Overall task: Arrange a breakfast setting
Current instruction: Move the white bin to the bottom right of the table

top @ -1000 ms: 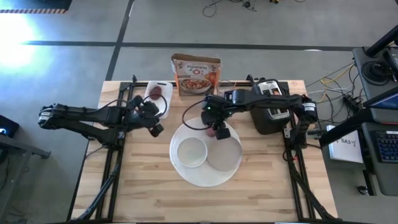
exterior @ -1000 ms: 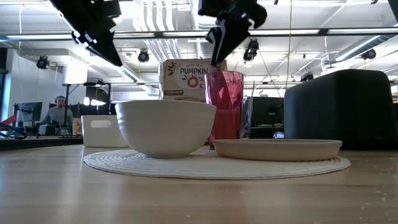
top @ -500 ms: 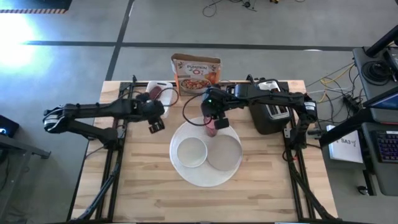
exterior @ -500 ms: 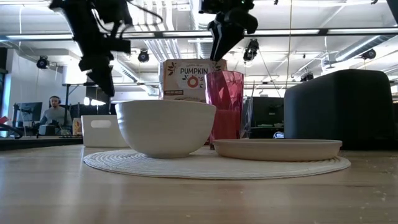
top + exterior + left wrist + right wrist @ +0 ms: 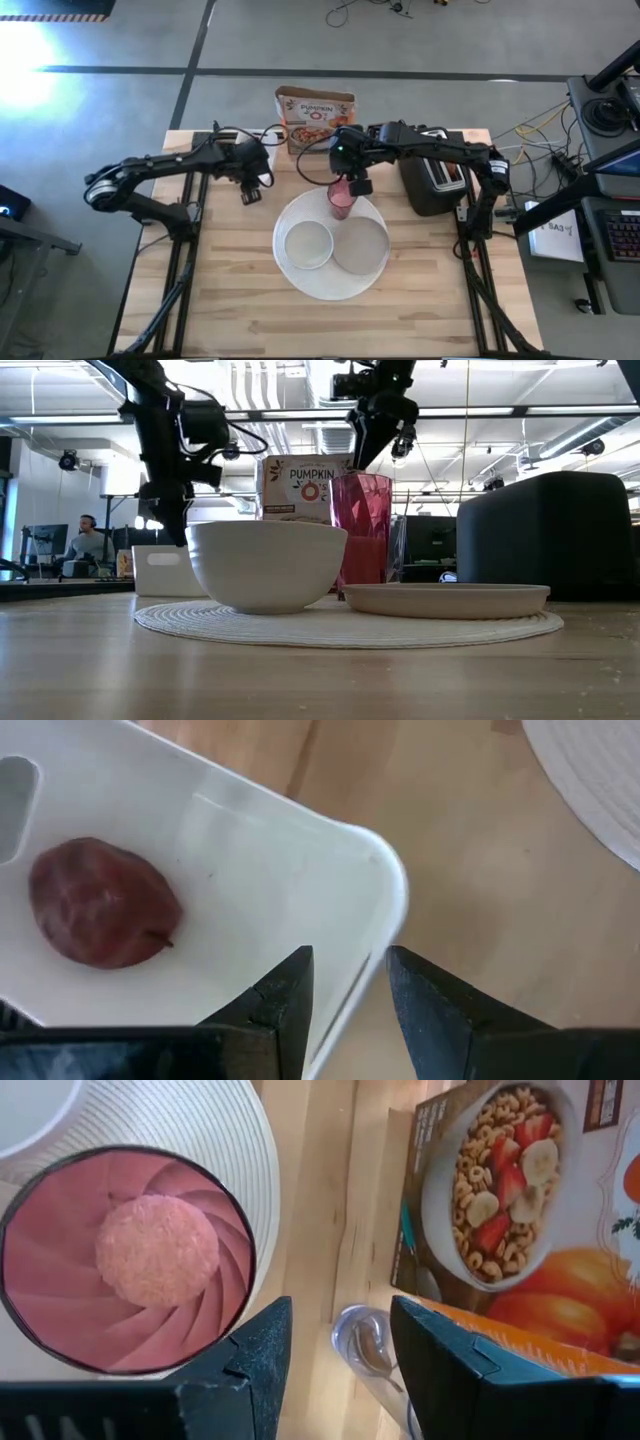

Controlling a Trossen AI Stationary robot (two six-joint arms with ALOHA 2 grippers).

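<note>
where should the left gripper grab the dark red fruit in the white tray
Across its rounded middle, coming straight down from above. The dark-red fruit lies alone on the floor of the white tray, whose walls block a sideways approach. The left gripper sits open over the tray's rim, not yet above the fruit.

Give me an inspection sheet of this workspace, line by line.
Surface: pale wooden table, no spills seen.
Job's things: big round white placemat holds small white bowl, small pale round plate and pink cup; dark-red fruit lies in white rectangular tray.
Clutter: cereal box, black toaster, clear glass with metal spoon.
Grippers: left gripper open over the tray's corner; right gripper open beyond the cup.
Cables: loose on floor.
Surroundings: seated person far behind.
</note>
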